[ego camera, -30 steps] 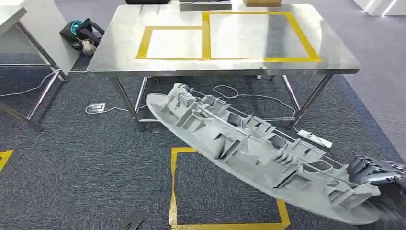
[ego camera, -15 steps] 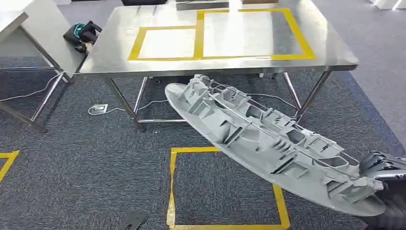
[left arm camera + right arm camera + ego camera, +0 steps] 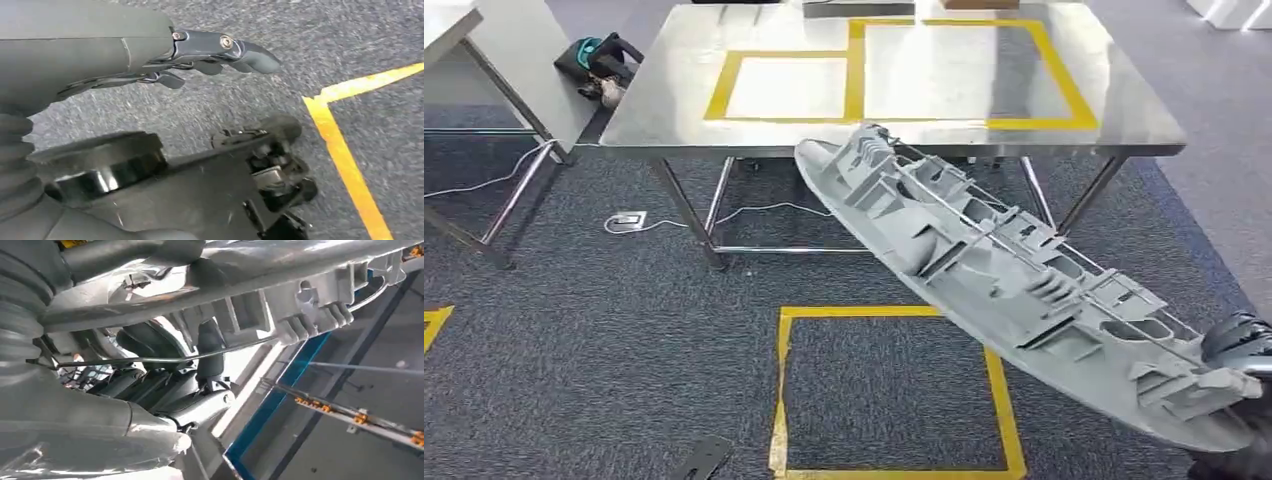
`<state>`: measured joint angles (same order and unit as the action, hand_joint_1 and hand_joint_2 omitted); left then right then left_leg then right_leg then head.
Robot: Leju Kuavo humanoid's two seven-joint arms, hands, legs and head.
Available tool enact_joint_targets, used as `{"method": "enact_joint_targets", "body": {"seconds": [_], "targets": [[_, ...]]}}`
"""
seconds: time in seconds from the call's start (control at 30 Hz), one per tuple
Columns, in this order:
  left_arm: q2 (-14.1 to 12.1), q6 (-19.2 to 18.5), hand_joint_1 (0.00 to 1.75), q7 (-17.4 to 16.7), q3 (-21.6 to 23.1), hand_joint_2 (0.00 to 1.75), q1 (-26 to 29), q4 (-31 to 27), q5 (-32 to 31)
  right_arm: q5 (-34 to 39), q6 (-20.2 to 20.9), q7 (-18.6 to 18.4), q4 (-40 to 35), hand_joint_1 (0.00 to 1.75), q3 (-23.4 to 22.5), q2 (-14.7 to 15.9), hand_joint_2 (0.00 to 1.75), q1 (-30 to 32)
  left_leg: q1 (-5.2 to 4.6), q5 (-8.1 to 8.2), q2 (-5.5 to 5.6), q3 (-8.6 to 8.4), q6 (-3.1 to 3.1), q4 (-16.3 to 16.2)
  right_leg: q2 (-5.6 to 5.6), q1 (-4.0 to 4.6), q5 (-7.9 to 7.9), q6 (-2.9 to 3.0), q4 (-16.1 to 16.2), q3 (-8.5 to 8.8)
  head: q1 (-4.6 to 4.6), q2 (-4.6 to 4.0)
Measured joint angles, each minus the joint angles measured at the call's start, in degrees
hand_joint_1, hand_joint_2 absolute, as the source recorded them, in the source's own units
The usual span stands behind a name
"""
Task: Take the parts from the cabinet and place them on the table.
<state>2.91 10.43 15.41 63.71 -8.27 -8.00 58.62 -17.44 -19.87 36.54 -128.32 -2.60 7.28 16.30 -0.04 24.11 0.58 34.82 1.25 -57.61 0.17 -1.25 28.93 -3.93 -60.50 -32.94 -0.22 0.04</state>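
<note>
While the right robot hand [image 3: 1236, 345] is gripping its near end, the long grey ribbed moulded plastic part [image 3: 1004, 275] is advancing until its far tip is reaching the taped stainless-steel worktop [image 3: 654, 110] edge, so placement is nearing.

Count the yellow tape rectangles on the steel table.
2: a smaller rectangle on the left and a larger rectangle on the right of the table, sharing one tape edge; the table's far edge is cropped.

left hand [image 3: 215, 52]: dark fingers, silver screws | grey ribbed wrist cover [image 3: 17, 165]
</note>
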Motion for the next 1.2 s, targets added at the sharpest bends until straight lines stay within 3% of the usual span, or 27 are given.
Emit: {"method": "enact_joint_targets", "body": {"seconds": [0.03, 0.1, 0.13, 0.17, 0.2, 0.23, 0.27, 0.3, 0.33, 0.37, 0.43, 0.5, 0.53, 0.6, 0.63, 0.67, 0.7, 0.73, 0.8, 0.83, 0.9, 1.0, 1.03, 1.1, 1.13, 1.17, 1.2], "targets": [[0.04, 0.0, 0.0, -0.02, 0.07, 1.75, -0.09, 0.0, -0.05, 0.02, -0.09, 0.02, 0.0, 1.75, 0.07, 0.02, 1.75, -0.07, 0.02, 0.1, 0.02, -0.1, 0.23, 0.0, 0.03, 0.06, 1.7, -0.07, -3.08, -1.38, 0.22, 0.02], [0.2, 0.0, 0.0, -0.33, 0.24, 1.75, -0.08, 0.0, -0.29, 0.04, -0.33, 0.07, 0.0, 1.75, 0.17, 0.02, 1.75, 0.05, -0.12, 0.31, 0.01, -0.17, 0.53, -0.02, 0.04, 0.09, 5.98, -0.31, -13.01, -6.58, 0.41, 0.02], [0.28, 0.04, 0.0, -0.5, 0.26, 1.75, -0.01, 0.0, -0.39, -0.02, -0.53, 0.07, 0.0, 1.75, 0.17, 0.02, 1.75, 0.13, -0.16, 0.39, 0.01, -0.24, 0.59, -0.04, 0.04, 0.14, 6.6, -0.35, -16.09, -8.42, 0.42, 0.02], [0.33, 0.09, 0.0, -0.5, 0.31, 1.75, 0.01, 0.0, -0.42, -0.11, -0.59, 0.07, 0.0, 1.75, 0.2, 0.02, 1.75, 0.26, -0.17, 0.47, 0.03, -0.37, 0.62, -0.04, 0.04, 0.14, 5.82, -0.34, -16.51, -9.01, 0.37, 0.02], [0.33, 0.11, 0.0, -0.5, 0.37, 1.75, 0.0, 0.0, -0.44, -0.28, -0.66, 0.07, 0.0, 1.75, 0.24, 0.04, 1.75, 0.35, -0.17, 0.62, 0.11, -0.62, 0.58, -0.05, 0.03, 0.13, 3.68, -0.33, -14.28, -8.23, 0.46, 0.0], [0.42, 0.13, 0.0, -0.5, 0.48, 1.75, -0.01, 0.0, -0.44, -0.59, -0.77, 0.07, 0.0, 1.75, 0.28, 0.04, 1.75, 0.34, -0.14, 0.8, 0.21, -0.96, 0.47, -0.05, 0.02, 0.11, 0.92, -0.27, -10.03, -6.29, 0.41, 0.0], [0.48, 0.13, 0.0, -0.5, 0.61, 1.75, -0.01, 0.0, -0.44, -0.96, -0.9, 0.04, 0.0, 1.75, 0.39, 0.09, 1.75, 0.35, -0.09, 1.06, 0.31, -1.47, 0.27, -0.07, 0.02, 0.06, -2.22, -0.22, -3.99, -3.32, 0.46, 0.0], [0.5, 0.13, 0.0, -0.5, 0.66, 1.75, -0.03, 0.0, -0.44, -1.11, -1.07, 0.04, 0.0, 1.75, 0.5, 0.09, 1.75, 0.34, -0.11, 1.34, 0.37, -1.77, -0.1, -0.12, 0.02, -0.02, -3.08, -0.23, 0.18, -1.39, 0.46, 0.0], [0.5, 0.17, 0.0, -0.5, 0.68, 1.75, -0.13, -0.02, -0.44, -1.14, -1.14, -0.02, 0.0, 1.75, 0.61, 0.09, 1.75, 0.36, -0.63, 1.54, 0.46, -1.49, -0.42, -0.6, 0.21, 0.1, -2.44, -0.02, 1.2, -0.27, 0.5, 0.0], [0.48, 0.2, 0.0, -0.5, 0.7, 1.75, -0.12, -0.02, -0.44, -1.18, -1.31, 0.02, -0.02, 1.75, 0.63, 0.11, 1.75, 0.42, -0.65, 1.37, 0.5, -1.39, -0.62, -0.47, 0.36, 0.06, -2.58, 0.53, 0.9, -0.64, 0.35, 0.02], [0.48, 0.22, 0.0, -0.5, 0.76, 1.75, -0.03, -0.02, -0.44, -1.44, -1.36, -0.04, -0.02, 1.75, 0.63, 0.11, 1.75, 0.65, -0.52, 1.25, 0.49, -1.5, -0.89, -0.22, 0.43, 0.29, -2.49, 1.05, 0.77, -0.8, 0.31, 0.02], [0.5, 0.24, 0.0, -0.5, 0.83, 1.75, -0.11, -0.02, -0.44, -1.46, -1.4, -0.02, -0.02, 1.75, 0.64, 0.11, 1.75, 0.61, -0.5, 2.28, 0.32, -1.32, -1.54, -1.06, 0.32, -0.14, -2.63, 1.79, 1.1, -0.49, 0.28, 0.02], [0.55, 0.22, 0.0, -0.5, 0.92, 1.75, -0.18, -0.02, -0.44, -1.46, -1.4, -0.02, -0.04, 1.75, 0.66, 0.11, 1.75, 0.62, -0.44, 3.97, 0.15, -0.07, -1.93, -3.68, 0.21, -0.19, -2.55, 2.17, 1.11, -0.44, -0.22, 0.02], [0.55, 0.22, 0.0, -0.5, 1.11, 1.75, -0.17, -0.02, -0.46, -1.55, -1.4, -0.09, -0.04, 1.75, 0.68, 0.11, 1.75, 0.68, -0.11, 8.13, 0.11, 4.54, -2.39, -12.93, 0.09, -0.18, -2.42, 2.41, 1.1, -0.45, -0.18, 0.0], [0.55, 0.22, 0.0, -0.48, 1.18, 1.75, -0.11, -0.02, -0.44, -1.64, -1.44, -0.22, -0.02, 1.75, 0.7, 0.11, 1.75, 0.67, -0.07, 9.26, 0.11, 6.68, -2.47, -16.91, 0.06, -0.18, -2.38, 2.46, 1.09, -0.44, -0.2, 0.02], [0.55, 0.22, 0.0, -0.48, 1.22, 1.75, -0.08, -0.02, -0.44, -1.75, -1.49, -0.33, 0.0, 1.75, 0.74, 0.13, 1.75, 0.67, -0.01, 8.88, 0.1, 7.67, -2.5, -18.16, 0.07, -0.19, -2.33, 2.48, 1.09, -0.38, -0.18, 0.0], [0.55, 0.22, 0.0, -0.48, 1.22, 1.75, -0.09, -0.02, -0.44, -1.95, -1.58, -0.48, 0.0, 1.75, 0.81, 0.15, 1.75, 0.67, 0.06, 7.07, 0.09, 7.27, -2.46, -16.83, 0.09, -0.19, -2.26, 2.49, 1.09, -0.25, -0.18, 0.0], [0.55, 0.22, 0.0, -0.5, 1.25, 1.75, -0.11, -0.02, -0.44, -2.03, -1.73, -0.66, 0.0, 1.75, 0.94, 0.2, 1.75, 0.65, 0.1, 4.51, 0.08, 5.82, -2.35, -13.5, 0.12, -0.2, -2.14, 2.39, 1.09, -0.04, -0.2, 0.0], [0.55, 0.2, 0.0, -0.48, 1.27, 1.75, -0.12, -0.02, -0.42, -2.34, -2.06, -0.94, 0.0, 1.75, 1.05, 0.28, 1.75, 0.63, 0.11, -0.47, -0.09, 1.25, -2.0, -3.73, 0.15, -0.28, -1.77, 1.97, 1.1, 0.49, -0.2, 0.0], [0.63, 0.13, 0.0, -0.48, 1.27, 1.75, -0.2, -0.02, -0.42, -2.53, -2.29, -1.05, 0.0, 1.75, 1.07, 0.41, 1.75, 0.62, -0.09, 0.16, -0.25, 0.17, -1.99, -1.54, 0.23, 0.16, -1.49, 1.55, 0.9, 0.45, -0.22, 0.02], [0.68, 0.07, 0.0, -0.48, 1.27, 1.75, -0.24, -0.02, -0.39, -2.77, -2.49, -1.22, 0.0, 1.75, 1.11, 0.59, 1.75, 0.62, -0.18, 0.62, -0.11, 0.24, -1.46, -0.83, 0.27, 0.12, -1.58, 0.97, 1.29, 0.25, -0.11, 0.0], [0.68, 0.07, 0.0, -0.46, 1.27, 1.75, -0.09, -0.02, -0.39, -2.82, -2.49, -1.31, 0.0, 1.75, 1.31, 0.92, 1.75, 0.63, 0.13, 0.44, -0.07, -0.32, -0.28, -0.2, 0.17, -0.14, -1.16, -0.08, 1.39, 0.34, -0.05, 0.02], [0.68, 0.07, 0.0, -0.46, 1.27, 1.75, -0.15, -0.02, -0.39, -2.82, -2.51, -1.31, 0.0, 1.75, 1.4, 1.07, 1.75, 0.57, 0.13, 0.64, -0.07, -0.54, 0.14, -0.2, 0.12, -0.02, 0.13, -0.15, -0.82, -0.51, 0.42, 0.02], [0.74, 0.07, 0.0, -0.44, 1.27, 1.75, -0.16, -0.02, -0.39, -2.82, -2.52, -1.4, 0.0, 1.75, 1.64, 1.29, 1.75, 0.56, -0.02, 0.91, -0.07, -0.77, 0.58, -0.21, 0.14, 0.04, 4.37, -0.28, -10.23, -5.33, 0.81, 0.02], [0.72, 0.07, 0.0, -0.46, 1.27, 1.75, -0.09, -0.02, -0.4, -2.82, -2.54, -1.44, 0.0, 1.75, 1.73, 1.36, 1.75, 0.6, -0.12, 1.02, -0.07, -0.86, 0.72, -0.22, 0.15, 0.07, 5.63, -0.34, -14.43, -7.73, 0.87, 0.02], [0.72, 0.06, 0.0, -0.46, 1.27, 1.75, -0.01, -0.02, -0.4, -2.82, -2.54, -1.62, 0.02, 1.75, 1.81, 1.4, 1.75, 0.64, -0.2, 1.17, -0.06, -1.05, 0.82, -0.22, 0.14, 0.07, 5.62, -0.32, -16.66, -9.29, 0.87, 0.02], [0.72, 0.07, 0.0, -0.46, 1.27, 1.75, 0.0, -0.02, -0.39, -2.82, -2.54, -1.77, 0.02, 1.75, 1.84, 1.42, 1.75, 0.7, -0.22, 1.36, -0.02, -1.33, 0.86, -0.23, 0.14, 0.09, 4.17, -0.28, -15.97, -9.35, 0.85, 0.02]]}}
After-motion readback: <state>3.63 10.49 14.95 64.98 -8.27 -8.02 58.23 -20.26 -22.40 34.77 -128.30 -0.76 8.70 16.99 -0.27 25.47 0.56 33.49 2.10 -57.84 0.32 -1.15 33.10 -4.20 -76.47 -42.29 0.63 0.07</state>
